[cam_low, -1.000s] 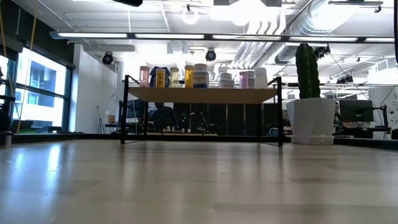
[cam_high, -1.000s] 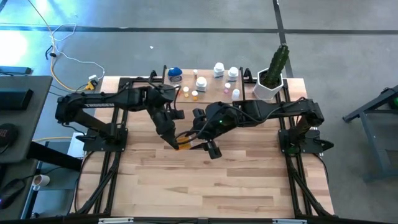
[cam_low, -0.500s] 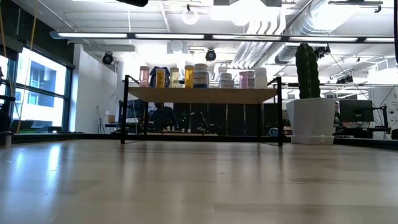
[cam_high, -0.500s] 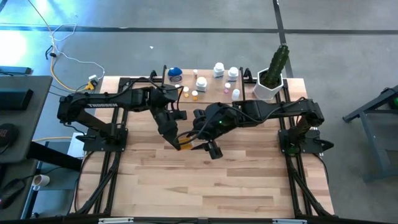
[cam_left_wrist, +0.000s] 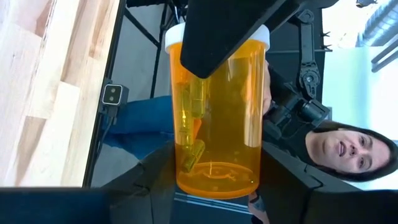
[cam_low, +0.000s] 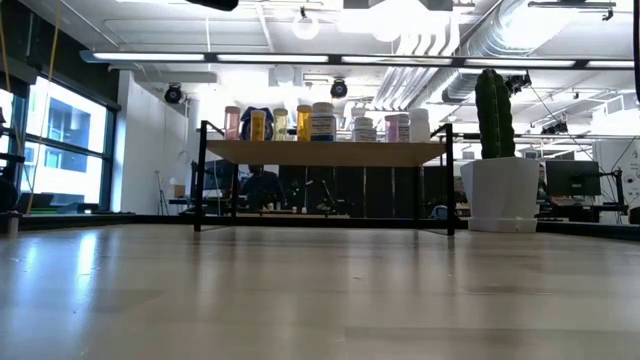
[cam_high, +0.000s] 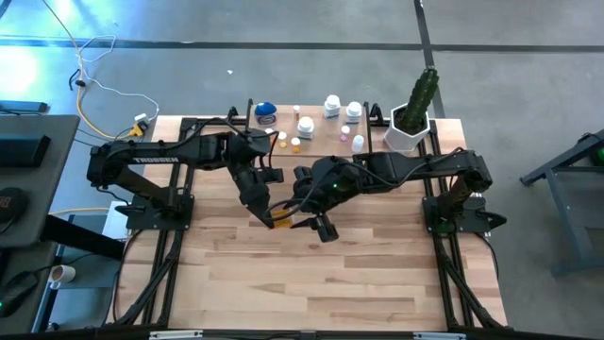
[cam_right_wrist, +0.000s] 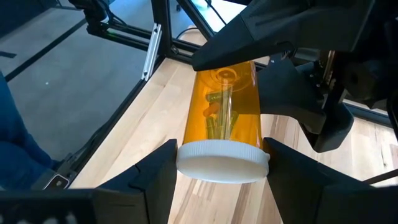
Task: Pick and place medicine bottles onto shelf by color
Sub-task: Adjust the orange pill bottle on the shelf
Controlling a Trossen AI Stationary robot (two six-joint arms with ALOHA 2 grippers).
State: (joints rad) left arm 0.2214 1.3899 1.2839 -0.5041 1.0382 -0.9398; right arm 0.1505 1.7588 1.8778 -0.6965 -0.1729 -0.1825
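An orange medicine bottle (cam_high: 281, 223) with a white cap hangs above the middle of the table between my two grippers. My left gripper (cam_high: 268, 216) comes from the left and is shut on its base end. My right gripper (cam_high: 300, 223) comes from the right and is shut on its cap end. The low view shows neither gripper nor this bottle. Several other bottles (cam_low: 322, 122) stand on the top board of the shelf (cam_low: 325, 152) at the table's far edge. My left gripper pinches the bottle's orange wall at the base end (cam_left_wrist: 186, 177) between its two fingers. The bottle runs on forward along the fingers, roughly level and clear of the table. My right gripper pinches the white cap (cam_right_wrist: 186, 163) between its two fingers, coming from the table's right. The bottle's orange body (cam_right_wrist: 221, 106) runs forward along the fingers toward my left gripper and is clear of the table.
A white pot with a cactus (cam_high: 411, 123) stands at the far right, beside the shelf. A person (cam_left_wrist: 348, 149) shows beyond the table in the left wrist view. Bare plank tabletop (cam_high: 321, 283) lies toward the near edge.
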